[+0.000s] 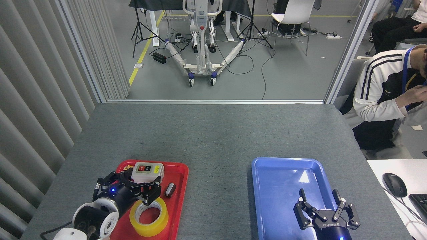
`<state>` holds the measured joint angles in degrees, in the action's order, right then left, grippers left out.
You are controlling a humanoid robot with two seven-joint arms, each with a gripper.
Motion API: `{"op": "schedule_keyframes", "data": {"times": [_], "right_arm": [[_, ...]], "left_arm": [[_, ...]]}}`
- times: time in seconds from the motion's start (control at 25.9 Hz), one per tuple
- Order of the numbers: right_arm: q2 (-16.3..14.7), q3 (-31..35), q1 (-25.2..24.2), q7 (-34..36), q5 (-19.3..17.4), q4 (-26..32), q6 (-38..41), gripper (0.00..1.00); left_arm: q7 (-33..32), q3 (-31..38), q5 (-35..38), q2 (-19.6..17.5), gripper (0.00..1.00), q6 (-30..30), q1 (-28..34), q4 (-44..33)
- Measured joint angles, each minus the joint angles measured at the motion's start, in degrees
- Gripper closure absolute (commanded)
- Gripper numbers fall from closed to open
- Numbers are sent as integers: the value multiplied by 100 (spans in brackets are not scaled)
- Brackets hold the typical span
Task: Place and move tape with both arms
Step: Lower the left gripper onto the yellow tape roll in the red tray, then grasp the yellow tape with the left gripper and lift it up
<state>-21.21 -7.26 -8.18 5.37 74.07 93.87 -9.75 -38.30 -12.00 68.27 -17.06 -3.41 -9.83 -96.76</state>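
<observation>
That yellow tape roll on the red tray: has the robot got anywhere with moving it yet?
Nothing looks done: the tape lies flat in the red tray. In hand: the left gripper is tipped over the roll's far rim, fingers spread, not closed on it. Left: grasping, lifting and carrying it, perhaps to the empty blue tray, over whose near end the open right gripper hovers.

White lettering on the right pincer (326,208) seems to read ROBOTIQ, upside down; nothing else is legible.
</observation>
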Motion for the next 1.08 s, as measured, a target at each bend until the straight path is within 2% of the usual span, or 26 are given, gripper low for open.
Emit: {"op": "schedule_keyframes", "data": {"times": [0.23, 0.35, 0.5, 0.93, 1.01, 1.08], "right_arm": [[-16, 76, 28, 8, 12, -9, 43, 0], [-3, 80, 17, 23, 19, -26, 140, 0], [25, 75, -13, 10, 26, -45, 188, 0], [-26, 36, -19, 6, 50, -44, 199, 0], [-27, 35, 9, 36, 52, -47, 202, 0], [-28, 33, 21, 43, 54, -51, 202, 0]], "left_arm": [[-1578, -144, -27, 64, 1, -3, -256, 422], [-2042, -157, -124, 94, 1, -13, -420, 614], [-2232, -163, -188, 86, 1, -100, -607, 931], [-2280, -170, -200, -81, 2, -861, -963, 1704], [-2284, -174, -200, -143, 3, -940, -1003, 1748], [-2288, -183, -196, -190, 8, -1048, -1023, 1803]]}}
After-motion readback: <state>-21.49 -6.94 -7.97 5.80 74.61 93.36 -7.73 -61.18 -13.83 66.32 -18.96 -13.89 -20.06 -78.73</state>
